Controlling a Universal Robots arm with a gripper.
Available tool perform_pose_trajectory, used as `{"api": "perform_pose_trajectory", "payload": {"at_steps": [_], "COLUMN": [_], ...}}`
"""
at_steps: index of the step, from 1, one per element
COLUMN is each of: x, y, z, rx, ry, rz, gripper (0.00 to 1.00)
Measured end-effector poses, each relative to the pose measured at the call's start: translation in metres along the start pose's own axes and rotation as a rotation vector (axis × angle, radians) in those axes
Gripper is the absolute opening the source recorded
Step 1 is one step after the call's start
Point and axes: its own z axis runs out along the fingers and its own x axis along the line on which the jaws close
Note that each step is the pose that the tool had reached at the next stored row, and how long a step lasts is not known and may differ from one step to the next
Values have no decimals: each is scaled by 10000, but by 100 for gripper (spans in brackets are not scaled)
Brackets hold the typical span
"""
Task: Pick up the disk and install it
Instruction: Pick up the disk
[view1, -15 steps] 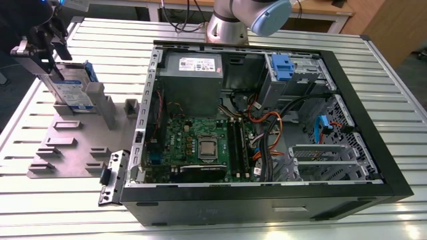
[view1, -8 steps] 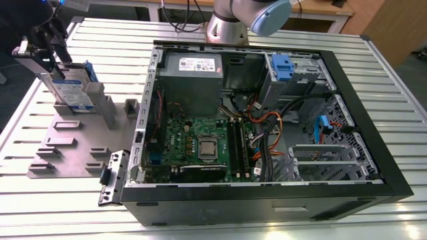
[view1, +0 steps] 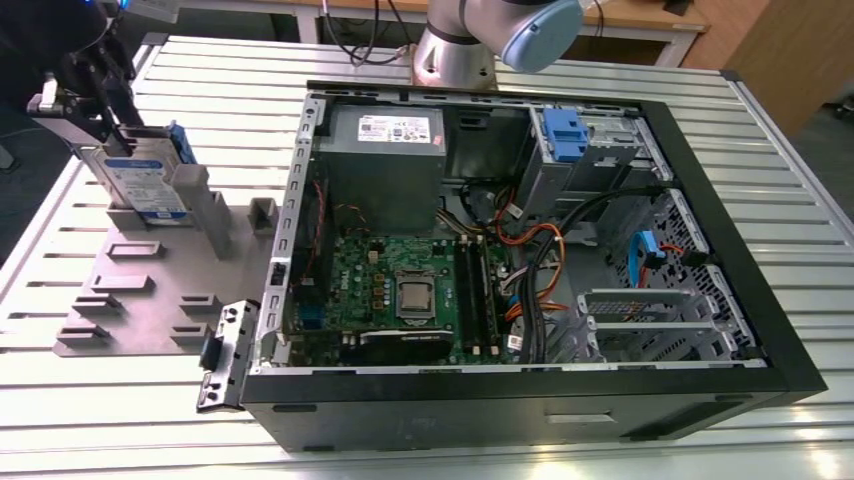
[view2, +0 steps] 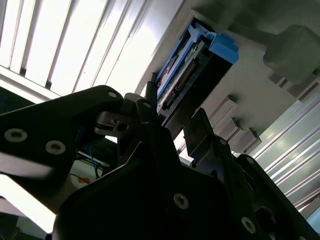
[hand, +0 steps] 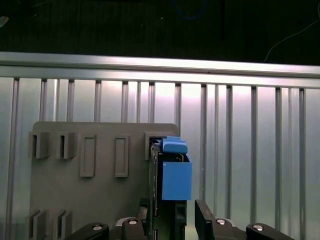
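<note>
**Obscured areas.** In the exterior view the end effector (view1: 107, 112) is a dark shape against a dark background near the exterior view's left edge, and its outline is hard to trace. The arm (view1: 470, 42) is cut off by the top of the frame, so the run from its base to the wrist cannot be followed. In both wrist views the end effector (view2: 172, 112) (hand: 172, 206) body covers the near end of the disk (view2: 184, 70).

**Disk location.** The disk (view1: 140, 180) stands upright on edge in a slot of the grey fixture plate (view1: 147, 290), which lies on the slatted desk (view1: 120, 425) beside the open computer case (view1: 534, 405). Its lower edge is hidden in the slot.

**Arm pose.** The end effector is directly above the disk (hand: 176, 180), pointing down. Its jaws are set narrow, one at each face of the disk. A thin strip of light shows on one side, so no clamping is evident.
</note>
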Motion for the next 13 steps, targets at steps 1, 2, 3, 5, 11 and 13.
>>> {"api": "perform_pose_trajectory", "payload": {"at_steps": [1, 2, 3, 5, 11, 13], "x": [0, -1, -1, -2, 11, 12], "y": [0, -1, -1, -5, -9, -10], "z": [0, 0, 0, 0, 13, 16], "rx": [1, 1, 1, 0, 1, -1], "ry": [0, 0, 0, 0, 0, 1], "rz": [0, 0, 0, 1, 1, 1], "gripper": [48, 48, 48, 48, 48, 48]}}
